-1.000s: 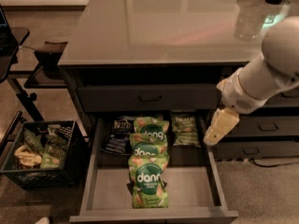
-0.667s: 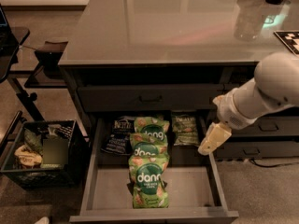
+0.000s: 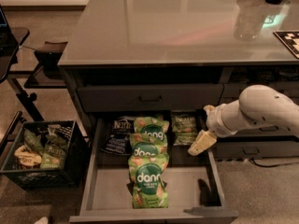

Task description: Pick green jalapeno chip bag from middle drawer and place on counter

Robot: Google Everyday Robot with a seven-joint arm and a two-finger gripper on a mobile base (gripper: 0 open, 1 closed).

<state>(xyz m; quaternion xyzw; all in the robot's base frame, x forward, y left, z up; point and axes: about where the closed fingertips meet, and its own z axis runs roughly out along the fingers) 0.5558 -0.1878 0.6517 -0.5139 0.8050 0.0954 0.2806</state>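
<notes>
The green jalapeno chip bag [image 3: 185,128] lies at the back right of the open middle drawer [image 3: 108,190], next to the bright green "dang" bags [image 3: 148,169]. My gripper [image 3: 202,143] hangs over the drawer's right side, just right of and slightly in front of the jalapeno bag, apart from it. It casts a shadow on the drawer floor. The white arm [image 3: 261,110] reaches in from the right. The counter [image 3: 177,22] is glossy grey-brown above the cabinet.
A dark Kettle bag [image 3: 119,134] lies at the drawer's back left. A shut drawer with a bar handle [image 3: 150,97] sits above. A black crate [image 3: 42,150] of snack bags stands on the floor at left. A clear container [image 3: 250,17] stands on the counter.
The arm has lowered and moved left, bringing my gripper down from beside the cabinet front to just over the drawer's right side near the jalapeno bag.
</notes>
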